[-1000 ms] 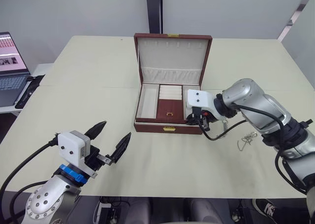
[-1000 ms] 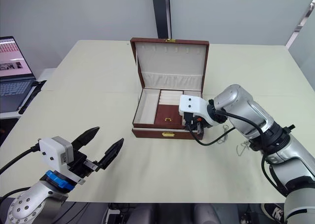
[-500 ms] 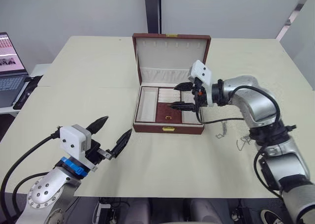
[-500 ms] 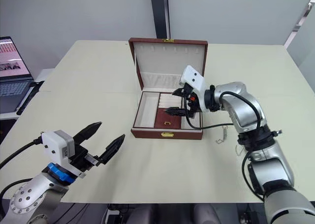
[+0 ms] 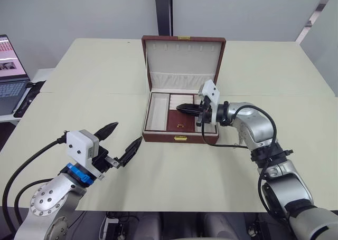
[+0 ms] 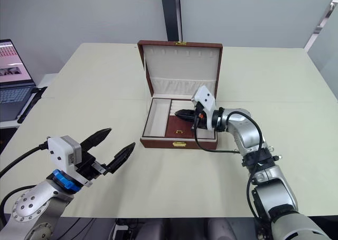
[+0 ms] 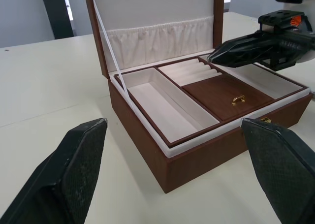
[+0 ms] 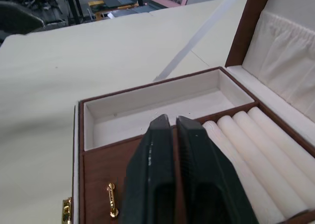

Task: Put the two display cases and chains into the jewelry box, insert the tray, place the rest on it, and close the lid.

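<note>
Tray [image 5: 179,112] seated in jewelry box [image 5: 182,137]; lid [image 5: 184,61] up.
Our right gripper [image 5: 182,108], now pressed together, has swung over the tray; left gripper [image 5: 120,143] spread apart.

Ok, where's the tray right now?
The tray sits inside the open jewelry box at the table's middle, below the raised lid. The right gripper, jaws shut, hovers just over its ring rolls.
</note>
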{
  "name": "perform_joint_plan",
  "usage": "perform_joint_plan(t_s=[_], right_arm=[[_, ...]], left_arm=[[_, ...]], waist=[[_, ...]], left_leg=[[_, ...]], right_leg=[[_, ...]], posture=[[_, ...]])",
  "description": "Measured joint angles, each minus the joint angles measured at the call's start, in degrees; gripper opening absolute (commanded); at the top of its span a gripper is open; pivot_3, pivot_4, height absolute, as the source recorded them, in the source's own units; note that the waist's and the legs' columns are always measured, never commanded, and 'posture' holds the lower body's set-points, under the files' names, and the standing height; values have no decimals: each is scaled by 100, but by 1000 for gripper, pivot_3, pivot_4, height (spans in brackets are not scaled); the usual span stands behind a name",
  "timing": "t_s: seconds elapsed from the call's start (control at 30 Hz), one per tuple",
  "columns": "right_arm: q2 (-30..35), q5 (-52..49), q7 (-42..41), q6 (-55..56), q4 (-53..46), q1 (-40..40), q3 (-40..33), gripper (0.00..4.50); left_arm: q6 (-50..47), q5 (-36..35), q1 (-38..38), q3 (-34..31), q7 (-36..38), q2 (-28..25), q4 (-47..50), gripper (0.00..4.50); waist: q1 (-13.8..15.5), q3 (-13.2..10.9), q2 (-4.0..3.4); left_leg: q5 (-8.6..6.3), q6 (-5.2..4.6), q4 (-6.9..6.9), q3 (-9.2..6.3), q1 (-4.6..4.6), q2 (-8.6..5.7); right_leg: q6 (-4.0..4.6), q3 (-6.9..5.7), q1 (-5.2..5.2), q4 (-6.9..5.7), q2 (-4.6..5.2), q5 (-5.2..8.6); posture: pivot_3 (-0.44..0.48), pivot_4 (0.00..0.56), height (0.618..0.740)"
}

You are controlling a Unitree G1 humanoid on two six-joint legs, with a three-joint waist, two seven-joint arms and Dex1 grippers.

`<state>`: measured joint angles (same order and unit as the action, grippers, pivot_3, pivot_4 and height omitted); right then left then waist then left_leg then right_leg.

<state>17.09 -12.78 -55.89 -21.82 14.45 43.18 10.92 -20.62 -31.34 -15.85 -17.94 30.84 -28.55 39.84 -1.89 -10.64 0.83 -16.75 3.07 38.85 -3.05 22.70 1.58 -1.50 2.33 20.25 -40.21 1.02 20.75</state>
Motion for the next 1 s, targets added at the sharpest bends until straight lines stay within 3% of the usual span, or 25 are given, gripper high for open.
perform_joint_plan(t_s=[0.33,0.5,0.6,0.77,1.0], right_arm=[[41,247,-41,280,309,-118,202,21],[-48,-445,-147,32,219,-122,-375,21],[225,-666,-148,-29,-17,-80,-724,564],[1216,-965,-183,-857,-336,-281,-1194,1912],[2479,-1140,-428,-951,-692,-1397,-1983,4002]], left_arm=[[0,3,73,2,17,-2,-59,4500],[-2,1,214,4,118,-51,-279,4500],[-60,-20,429,-2,133,-179,-418,4500],[-395,-234,857,-108,252,-625,-614,4500],[-925,-646,924,-805,758,-1434,-1224,4500]], waist=[[2,1,0],[6,0,0],[30,0,0],[36,-1,1],[-16,-1,1]], left_leg=[[0,0,0,0,-9,-1],[0,0,0,-1,-1,-1],[0,0,1,-3,-1,-3],[0,0,0,-6,2,-2],[-2,-3,-11,11,3,-1]], right_leg=[[0,0,-8,-1,0,0],[0,-1,-3,-1,1,0],[0,-3,-5,0,2,0],[0,-5,-3,2,1,0],[0,8,-1,20,2,0]], posture=[[0,150,740],[0,150,740],[0,150,740],[0,150,740],[0,150,740]])
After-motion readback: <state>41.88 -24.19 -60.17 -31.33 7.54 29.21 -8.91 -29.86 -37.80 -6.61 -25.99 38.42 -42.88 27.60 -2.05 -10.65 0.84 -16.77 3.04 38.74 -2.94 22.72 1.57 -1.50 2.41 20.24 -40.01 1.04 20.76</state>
